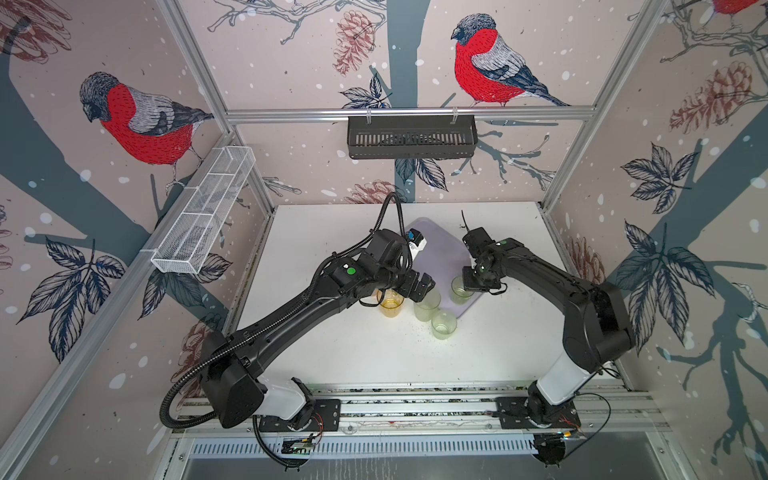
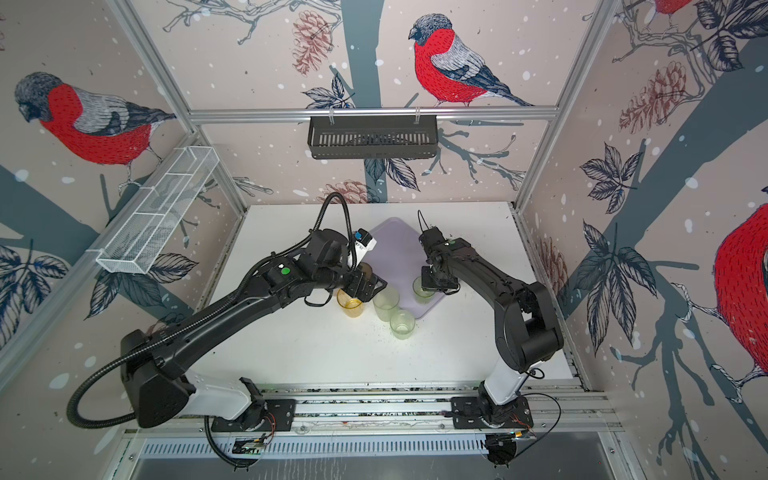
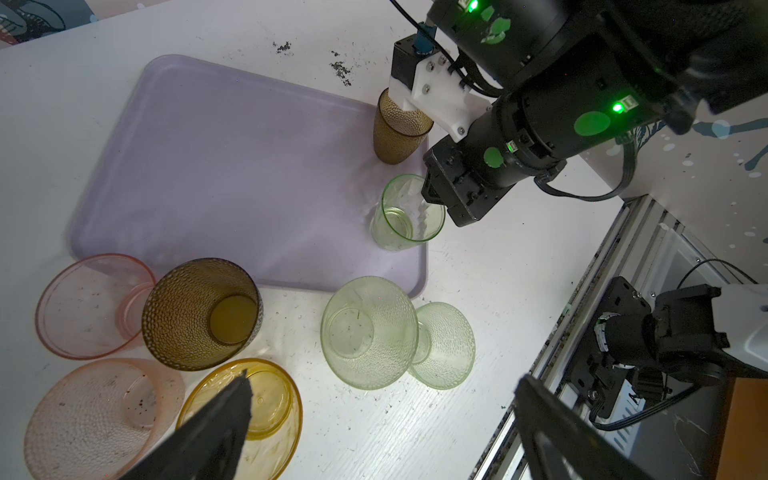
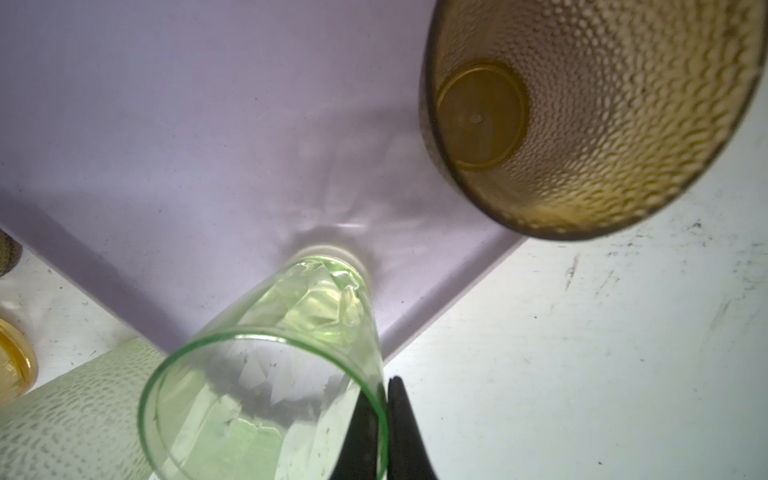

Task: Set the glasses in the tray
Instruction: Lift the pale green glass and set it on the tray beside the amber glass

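Observation:
The lilac tray [image 1: 432, 249] [image 3: 228, 166] lies at mid-table. On it, near one edge, stand a brown glass [image 3: 397, 133] [image 4: 582, 116] and a clear green glass [image 3: 405, 216] [image 4: 266, 374]. My right gripper [image 4: 384, 399] [image 1: 473, 286] is shut on the green glass's rim, one finger inside and one outside. Off the tray on the table stand two pink glasses [image 3: 91, 305] [image 3: 99, 415], a second brown one [image 3: 199, 311], an amber-yellow one [image 3: 266, 407] [image 1: 390, 305] and two frosted ones [image 3: 368, 332] [image 3: 446, 345]. My left gripper [image 3: 384, 376] [image 1: 424, 286] hangs open above the amber and frosted glasses, holding nothing.
A black slatted basket [image 1: 411, 137] hangs on the back wall and a white wire mesh basket [image 1: 203, 212] on the left wall. The aluminium rail [image 1: 415, 403] with both arm bases runs along the table's front edge. Dark crumbs [image 3: 340, 70] lie beyond the tray.

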Available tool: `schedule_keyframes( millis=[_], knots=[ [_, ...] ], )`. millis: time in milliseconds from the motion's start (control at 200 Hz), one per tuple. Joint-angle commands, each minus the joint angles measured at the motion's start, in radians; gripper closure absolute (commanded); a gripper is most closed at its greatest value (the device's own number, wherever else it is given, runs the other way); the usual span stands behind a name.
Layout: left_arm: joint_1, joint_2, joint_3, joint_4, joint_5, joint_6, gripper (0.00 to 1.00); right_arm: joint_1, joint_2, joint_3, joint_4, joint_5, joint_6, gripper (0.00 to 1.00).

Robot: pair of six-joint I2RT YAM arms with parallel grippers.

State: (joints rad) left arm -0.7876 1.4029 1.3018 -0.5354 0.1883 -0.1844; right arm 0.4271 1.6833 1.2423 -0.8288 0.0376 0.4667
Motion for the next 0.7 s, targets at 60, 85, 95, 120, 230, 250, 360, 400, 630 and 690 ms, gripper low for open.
schedule_keyframes(
  millis=[60,85,95,120,230,250,360,400,630,690],
  knots=[
    [0.002,0.002,0.006,0.007,0.013,0.011,0.02,0.002,0.003,0.005,0.000,0.021,-0.004,0.94],
    [0.003,0.002,0.005,0.006,0.013,0.011,0.02,0.002,0.003,0.006,0.000,0.020,-0.004,0.94],
    [0.004,0.002,0.005,0.007,0.013,0.011,0.02,0.002,0.003,0.005,0.000,0.021,-0.005,0.94],
    [0.003,0.002,0.007,0.008,0.013,0.011,0.02,0.002,0.004,0.005,0.000,0.020,-0.005,0.94],
    [0.004,0.001,0.006,0.008,0.014,0.011,0.02,0.002,0.003,0.004,-0.003,0.024,-0.005,0.93],
    [0.004,0.001,0.005,0.007,0.014,0.010,0.02,0.001,0.003,0.004,-0.003,0.025,-0.005,0.93],
    [0.004,-0.001,0.005,0.006,0.014,0.010,0.02,0.001,0.000,0.003,-0.001,0.025,-0.004,0.91],
    [0.005,-0.001,0.003,0.006,0.014,0.009,0.02,0.002,0.000,0.002,-0.001,0.023,-0.003,0.91],
    [0.004,-0.005,-0.001,0.008,0.014,0.006,0.02,0.004,-0.002,0.000,0.002,0.022,0.000,0.88],
    [0.004,-0.007,-0.003,0.008,0.014,0.005,0.02,0.004,-0.003,-0.001,0.003,0.022,0.000,0.88]
  ],
)
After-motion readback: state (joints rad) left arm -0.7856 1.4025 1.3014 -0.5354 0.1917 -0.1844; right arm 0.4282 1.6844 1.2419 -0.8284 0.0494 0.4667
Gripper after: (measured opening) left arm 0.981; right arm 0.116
